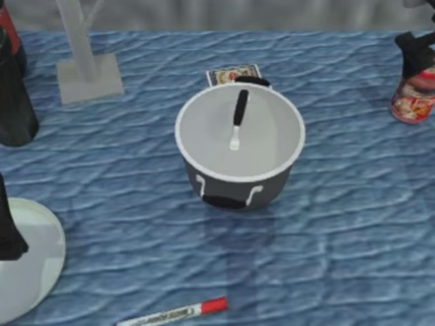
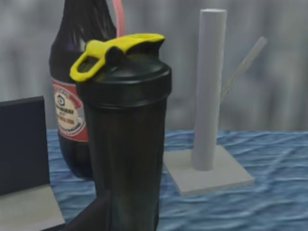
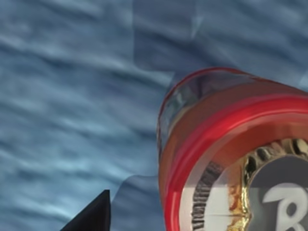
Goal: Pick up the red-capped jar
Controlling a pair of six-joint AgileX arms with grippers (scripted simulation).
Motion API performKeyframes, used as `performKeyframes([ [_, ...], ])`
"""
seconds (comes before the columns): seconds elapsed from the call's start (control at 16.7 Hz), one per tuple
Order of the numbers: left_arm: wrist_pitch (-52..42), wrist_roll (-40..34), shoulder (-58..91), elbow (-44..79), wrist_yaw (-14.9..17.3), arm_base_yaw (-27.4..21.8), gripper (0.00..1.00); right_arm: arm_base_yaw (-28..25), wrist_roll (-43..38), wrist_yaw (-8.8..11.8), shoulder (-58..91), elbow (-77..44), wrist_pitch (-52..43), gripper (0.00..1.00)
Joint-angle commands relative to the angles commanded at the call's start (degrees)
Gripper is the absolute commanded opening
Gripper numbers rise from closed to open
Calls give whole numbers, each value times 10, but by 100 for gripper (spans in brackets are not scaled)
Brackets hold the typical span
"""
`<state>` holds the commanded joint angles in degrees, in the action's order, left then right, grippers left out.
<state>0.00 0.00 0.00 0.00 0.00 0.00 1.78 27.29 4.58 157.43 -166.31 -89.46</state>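
The red-capped jar (image 1: 412, 100) stands at the far right edge of the table, its printed red, white and yellow label showing. My right gripper (image 1: 416, 66) hangs just above it, off to one side, and hides only part of the lid. In the right wrist view the jar (image 3: 231, 159) fills the frame close up. One dark fingertip (image 3: 96, 214) sits beside it with a strip of blue cloth between them, so the gripper is open and not touching the jar. My left arm (image 1: 8, 231) is parked at the left edge, over a white plate.
A grey pot (image 1: 182, 129) with a spoon inside stands mid-table, a card box (image 1: 233, 73) behind it. A red-capped marker (image 1: 177, 314) lies at the front. At the left are a white plate (image 1: 37, 265), a black shaker (image 2: 125, 144), a dark bottle (image 2: 72, 96) and a white stand (image 1: 88, 75).
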Motion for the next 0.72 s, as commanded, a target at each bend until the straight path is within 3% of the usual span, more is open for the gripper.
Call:
performKeyframes([
  [0.24,0,0,0,0,0,0,100,1,1,0,20,-22,-5,100],
  [0.72,0,0,0,0,0,0,100,-5,-5,-3,147,-195,-47,100],
])
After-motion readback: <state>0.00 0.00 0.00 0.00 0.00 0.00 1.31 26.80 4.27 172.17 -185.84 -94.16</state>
